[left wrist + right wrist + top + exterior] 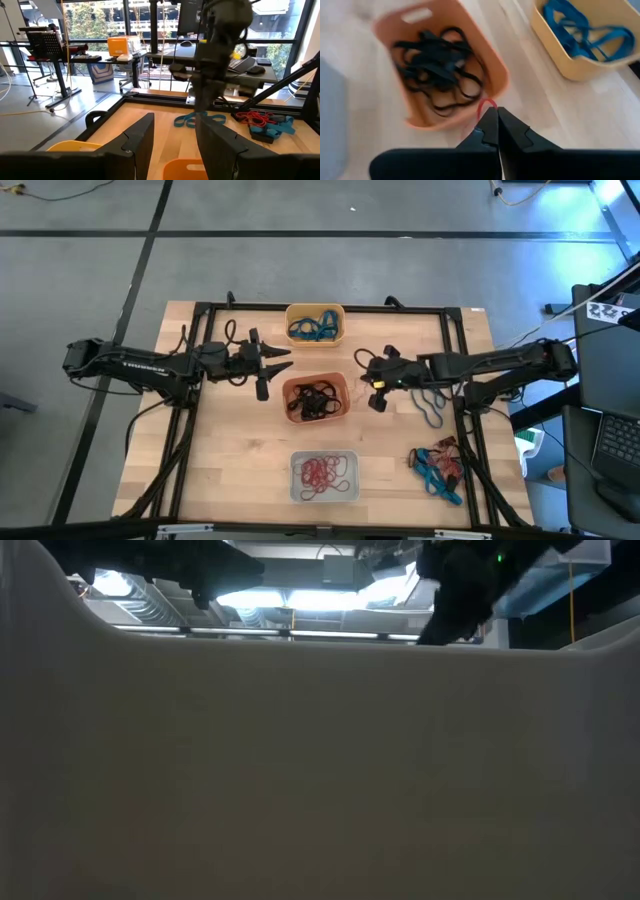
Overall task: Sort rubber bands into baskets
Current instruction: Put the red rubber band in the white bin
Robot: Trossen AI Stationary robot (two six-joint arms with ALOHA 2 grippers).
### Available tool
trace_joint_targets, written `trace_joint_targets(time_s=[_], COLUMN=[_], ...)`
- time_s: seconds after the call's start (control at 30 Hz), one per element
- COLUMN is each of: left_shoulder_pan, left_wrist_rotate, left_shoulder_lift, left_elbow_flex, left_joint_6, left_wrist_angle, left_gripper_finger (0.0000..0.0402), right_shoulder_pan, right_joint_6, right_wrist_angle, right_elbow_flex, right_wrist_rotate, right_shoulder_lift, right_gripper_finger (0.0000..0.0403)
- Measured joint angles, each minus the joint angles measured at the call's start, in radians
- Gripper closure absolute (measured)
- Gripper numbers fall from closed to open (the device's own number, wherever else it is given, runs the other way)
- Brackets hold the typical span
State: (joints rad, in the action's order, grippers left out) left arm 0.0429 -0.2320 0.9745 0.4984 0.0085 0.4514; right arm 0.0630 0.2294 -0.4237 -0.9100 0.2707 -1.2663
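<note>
A red rubber band (487, 104) is sitting pinched in the closed fingers of the right tool (496, 116), just beside the red-orange basket (485, 55) of black bands (437, 62) mid-worktop (230, 450). The left tool (270, 366) is hanging open and empty just left of that basket.

Three baskets stand in a row down the worktop's (230, 470) middle: yellow basket (315, 324) at the far edge, orange basket (316, 397) centred, pale basket (324, 477) at the near edge, with bare wood between them. The left tool (275, 362) and right tool (372, 392) flank the orange basket. Loose bands (438, 465) clutter the near right corner; the near left corner lies bare.
</note>
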Motion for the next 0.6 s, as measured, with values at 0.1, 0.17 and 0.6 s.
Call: trace_joint_targets(time_s=[0.1,0.17,0.6], left_shoulder_pan=[0.000,0.000,0.000], left_wrist_rotate=[0.000,0.000,0.000], left_shoulder_lift=[0.000,0.000,0.000], left_elbow_flex=[0.000,0.000,0.000], left_joint_6=[-0.001,-0.001,-0.002], left_wrist_angle=[-0.001,-0.002,-0.002], left_gripper_finger=[0.0260,0.0260,0.0260], right_shoulder_pan=[0.040,0.069,0.243], right_joint_6=[0.000,-0.001,-0.006], right_wrist_angle=[-0.002,-0.001,0.005], right_elbow_flex=[-0.032,-0.057,-0.181], right_wrist_rotate=[0.000,0.000,-0.001], right_shoulder_lift=[0.000,0.000,0.000], right_gripper_finger=[0.0402,0.0402,0.0402])
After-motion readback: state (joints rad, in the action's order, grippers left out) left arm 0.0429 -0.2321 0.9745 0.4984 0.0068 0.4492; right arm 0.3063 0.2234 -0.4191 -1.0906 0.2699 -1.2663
